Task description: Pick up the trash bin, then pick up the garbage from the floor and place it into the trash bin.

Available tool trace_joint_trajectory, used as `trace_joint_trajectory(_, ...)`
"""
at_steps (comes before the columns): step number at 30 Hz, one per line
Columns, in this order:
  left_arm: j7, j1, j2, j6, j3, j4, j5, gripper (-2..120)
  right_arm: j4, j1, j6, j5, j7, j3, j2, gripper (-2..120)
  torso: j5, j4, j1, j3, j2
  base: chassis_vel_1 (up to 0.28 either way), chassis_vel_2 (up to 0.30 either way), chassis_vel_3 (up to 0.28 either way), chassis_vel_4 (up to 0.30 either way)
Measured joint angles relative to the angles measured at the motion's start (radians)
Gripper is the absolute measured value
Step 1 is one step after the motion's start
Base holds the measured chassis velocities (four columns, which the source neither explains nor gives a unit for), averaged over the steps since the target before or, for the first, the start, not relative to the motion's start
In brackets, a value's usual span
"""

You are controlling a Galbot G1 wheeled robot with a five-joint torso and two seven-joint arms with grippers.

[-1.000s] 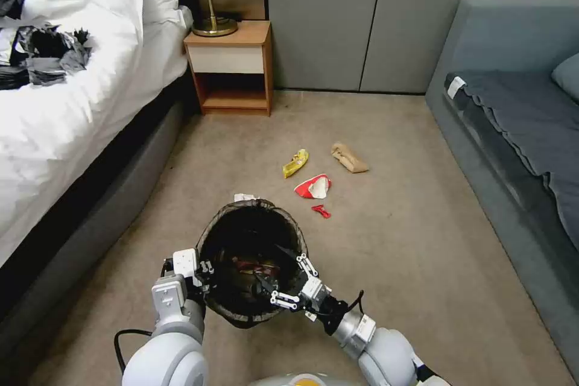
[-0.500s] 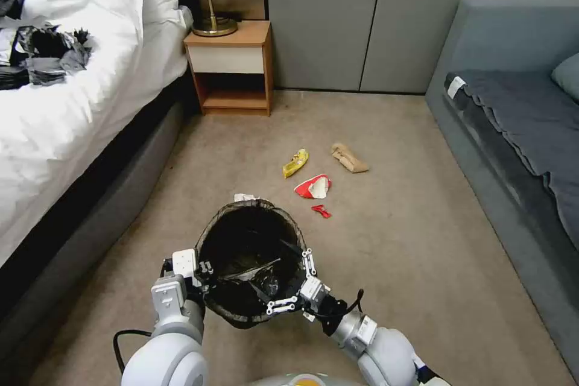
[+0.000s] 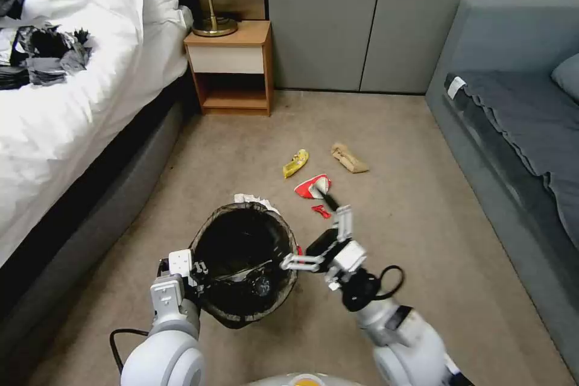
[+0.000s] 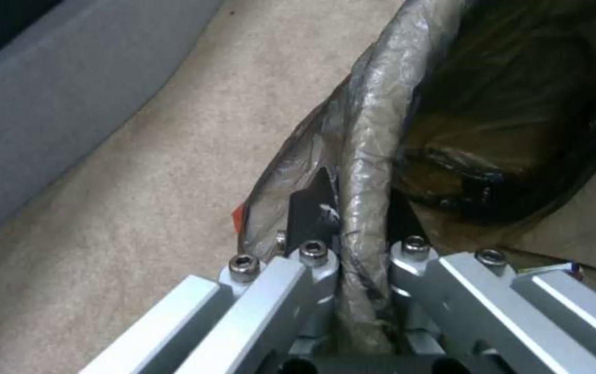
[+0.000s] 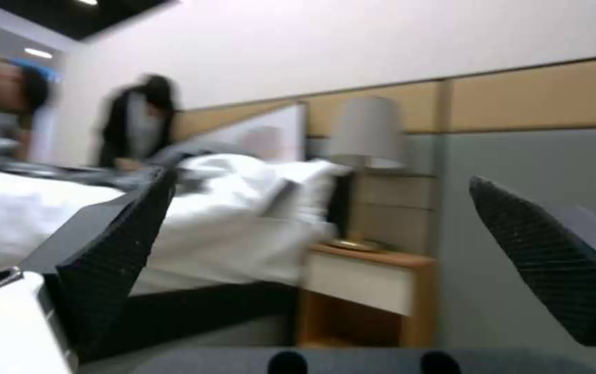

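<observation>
— What do we have in hand?

— One trash bin (image 3: 244, 265), held up off the carpet floor (image 3: 422, 217) by our left gripper (image 3: 194, 270). Its fingers (image 4: 312, 259) are clamped on the bin's near-left rim, pinching the dark bag that folds over it. From the left wrist we see that bag fold squeezed between the two metal fingers.

— And the other arm?

— Our right gripper (image 3: 309, 232) sits just beside the bin's right edge, outside the rim, its two fingers spread wide with nothing between them. From the right wrist we see the two dark pads (image 5: 114, 249) far apart, with the bed (image 5: 90, 218) and the nightstand (image 5: 370, 291) beyond them.

— How much garbage do we count on the floor?

— At least six pieces. One yellow wrapper (image 3: 295, 163), one crumpled brown paper bag (image 3: 348, 158) near it on the right, one red-and-white crushed cup (image 3: 312, 186) just below those two, one small red scrap (image 3: 320, 211) beside the right gripper's upper finger, one white tissue (image 3: 252, 199) touching the far rim of the bin, and another red piece peeking out at the bin's right rim.

— Inside the bin?

— We see dark liner and some crumpled shapes at the bottom, but cannot count them.
</observation>
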Motion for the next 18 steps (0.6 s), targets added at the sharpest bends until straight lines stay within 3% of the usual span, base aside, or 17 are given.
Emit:
trace_joint_trajectory(4,-0.001,-0.002,0.002,-0.003,-0.015,0.000,-0.009,0,-0.018,-0.095,0.007,-0.044,0.137,0.039,0.018,100,0.0001,0.0000,0.000,0.000,0.000,0.000,0.000,0.000,0.000)
trace_joint_trajectory(18,-0.005,-0.003,-0.006,-0.005,-0.036,-0.019,-0.014,0,-0.128,-0.129,0.028,-0.057,0.197,0.057,0.026,100,0.0002,0.0001,0.000,0.000,0.000,0.000,0.000,0.000,0.000)
